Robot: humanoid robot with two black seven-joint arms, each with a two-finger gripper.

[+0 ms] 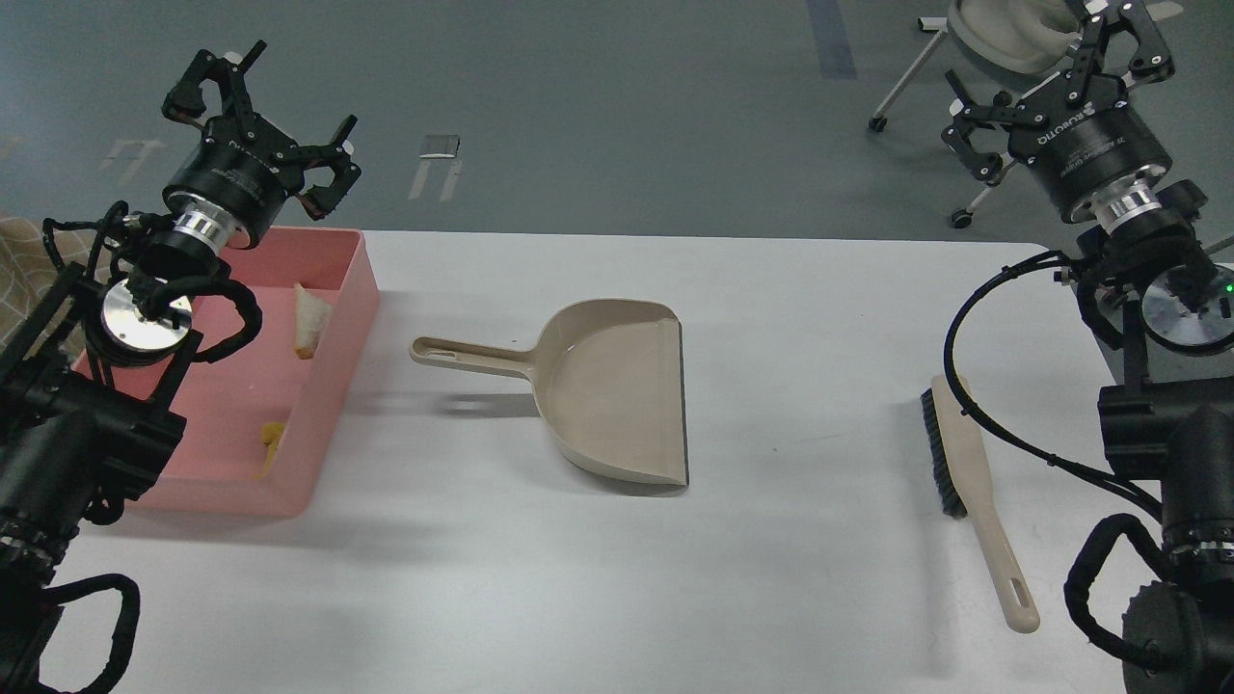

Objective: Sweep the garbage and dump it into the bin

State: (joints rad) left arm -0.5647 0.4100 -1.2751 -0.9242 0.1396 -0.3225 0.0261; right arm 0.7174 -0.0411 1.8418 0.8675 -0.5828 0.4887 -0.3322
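The pink bin (pixel 328 386) stands at the table's left. Inside it, the white bread slice (pixel 309 320) leans against the right wall and the yellow chunk (pixel 272 441) lies near the front right corner. The beige dustpan (pixel 607 390) lies empty at the table's middle, handle pointing left. The beige brush (pixel 969 482) lies at the right, bristles facing left. My left gripper (pixel 270 120) is open and empty, raised above the bin's far edge. My right gripper (pixel 1056 82) is open and empty, raised past the table's far right corner.
The white table (pixel 617 578) has its far edge at the top and a rounded far right corner. An office chair (pixel 1022 39) stands on the grey floor behind my right gripper. My arms' black links and cables fill both side edges.
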